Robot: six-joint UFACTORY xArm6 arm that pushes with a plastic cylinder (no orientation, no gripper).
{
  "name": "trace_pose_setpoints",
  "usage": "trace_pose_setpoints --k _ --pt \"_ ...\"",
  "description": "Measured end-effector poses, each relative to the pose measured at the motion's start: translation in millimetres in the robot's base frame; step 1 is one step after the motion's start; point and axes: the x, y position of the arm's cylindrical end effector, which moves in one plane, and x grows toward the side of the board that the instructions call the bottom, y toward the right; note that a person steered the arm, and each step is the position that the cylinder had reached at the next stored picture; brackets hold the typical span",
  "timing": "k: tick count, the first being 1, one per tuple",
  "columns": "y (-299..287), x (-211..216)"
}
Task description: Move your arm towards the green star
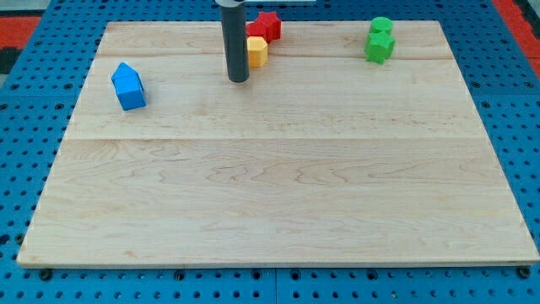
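Our tip (239,80) is a bare rod, no jaws to tell. Green star (379,48) sits well to its right, slightly up; we slide right below yellow block (256,51).

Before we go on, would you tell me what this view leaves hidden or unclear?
- Rod: its upper part is cut off by the view's top edge; my tip shows.
- Red block: partly hidden behind the yellow block; shape uncertain.
- Green blocks: two touching; too small to tell which is the star.
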Motion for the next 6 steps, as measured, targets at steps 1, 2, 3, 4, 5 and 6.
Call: trace_pose_setpoints --k 1,2,3,4,5,6 --pt "51 9" --pt "103 9" --pt "158 10" --pt "207 10" --pt "250 10" --pt "278 10"
